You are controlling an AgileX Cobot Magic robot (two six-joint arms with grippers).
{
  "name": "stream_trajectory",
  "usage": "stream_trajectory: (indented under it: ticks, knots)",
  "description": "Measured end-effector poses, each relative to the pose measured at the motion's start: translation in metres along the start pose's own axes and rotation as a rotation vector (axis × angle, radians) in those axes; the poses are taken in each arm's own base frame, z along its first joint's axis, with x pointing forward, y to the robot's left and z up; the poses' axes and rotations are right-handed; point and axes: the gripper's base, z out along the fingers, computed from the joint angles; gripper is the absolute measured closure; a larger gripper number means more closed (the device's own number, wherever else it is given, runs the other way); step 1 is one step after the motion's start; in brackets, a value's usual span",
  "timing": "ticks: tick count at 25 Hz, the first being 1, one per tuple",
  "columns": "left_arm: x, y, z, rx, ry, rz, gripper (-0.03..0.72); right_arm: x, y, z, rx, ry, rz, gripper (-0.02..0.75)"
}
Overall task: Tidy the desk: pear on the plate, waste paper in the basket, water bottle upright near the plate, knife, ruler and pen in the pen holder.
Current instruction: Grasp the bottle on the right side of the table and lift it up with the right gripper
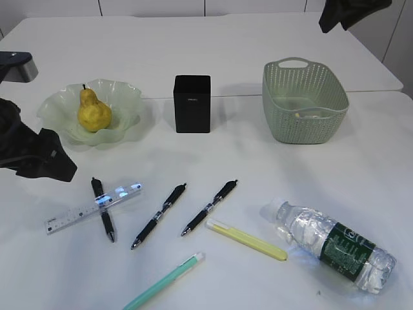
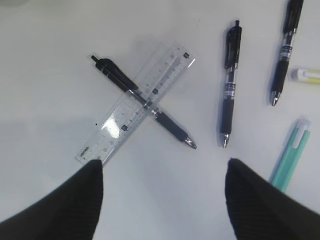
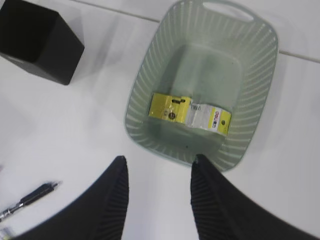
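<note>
You are looking across a plain white worktop (image 1: pixel 213 161) under soft, even light that throws only faint shadows. A second white table (image 1: pixel 193 51) butts against its far edge, a thin seam between them. Behind it, pale wall panels (image 1: pixel 151 6) split by thin dark vertical joints close off your view.

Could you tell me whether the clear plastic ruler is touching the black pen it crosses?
Touching: the left wrist view shows the ruler lying directly across the pen.
</note>
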Motion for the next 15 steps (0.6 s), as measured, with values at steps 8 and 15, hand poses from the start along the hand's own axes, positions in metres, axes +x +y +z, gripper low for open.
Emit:
stream_trajectory:
  ticks: [8,15]
  knots:
    - [0.0,0.0,0.0,0.003,-0.001,-0.004,0.151,0.032,0.011,-0.023,-0.024,0.057,-0.013,0.396]
    - [0.0,-0.001,0.0,0.007,0.005,-0.007,0.151,0.053,0.027,-0.055,-0.084,0.033,-0.035,0.396]
